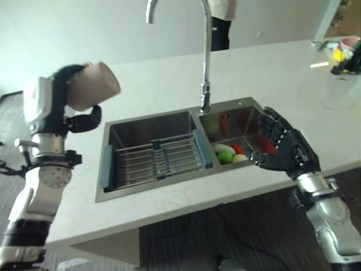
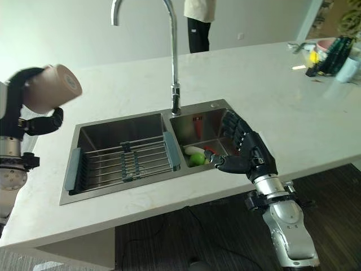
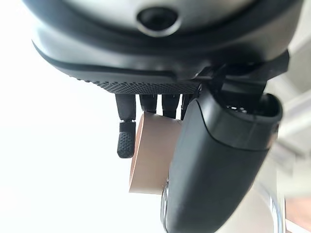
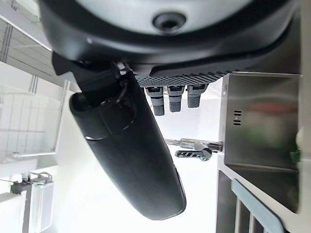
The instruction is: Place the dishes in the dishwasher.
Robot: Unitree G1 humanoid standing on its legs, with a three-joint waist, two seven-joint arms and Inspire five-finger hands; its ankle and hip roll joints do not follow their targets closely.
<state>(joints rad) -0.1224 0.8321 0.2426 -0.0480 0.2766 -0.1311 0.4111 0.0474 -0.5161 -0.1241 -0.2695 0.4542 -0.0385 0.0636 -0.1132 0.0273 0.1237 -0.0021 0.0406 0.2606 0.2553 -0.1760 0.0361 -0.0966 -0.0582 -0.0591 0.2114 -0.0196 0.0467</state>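
I am seeing the beige cup [image 1: 93, 84] raised in the air at the table's left end, lying on its side with its base pointing toward the sink, well above the table surface. My left hand [image 1: 66, 96] is gripping it: in the left wrist view the fingers [image 3: 125, 138] are curling round the far side of the cup while the thumb is pressing in from the near side.

Below and to the right of the cup, the double sink [image 1: 169, 195] is sitting sunk into the white table [image 1: 152, 79]. Its left basin is carrying a wire drying rack [image 1: 155, 158] with blue-grey end pieces, spanning the basin from side to side. The tall curved tap [image 1: 206, 51] is standing at the back, over the divider between the basins.

The right basin is holding a small pile of things [image 1: 231, 152], white, green and red; I am guessing they are toy vegetables, though I cannot make them out well. My right hand [image 1: 285, 148] is hovering over that basin's right edge, fingers spread and relaxed, holding nothing, and it is blocking part of the pile.

At the table's far right corner some cluttered items [image 2: 330, 56] are standing, and a person [image 2: 198, 20] is standing beyond the table.
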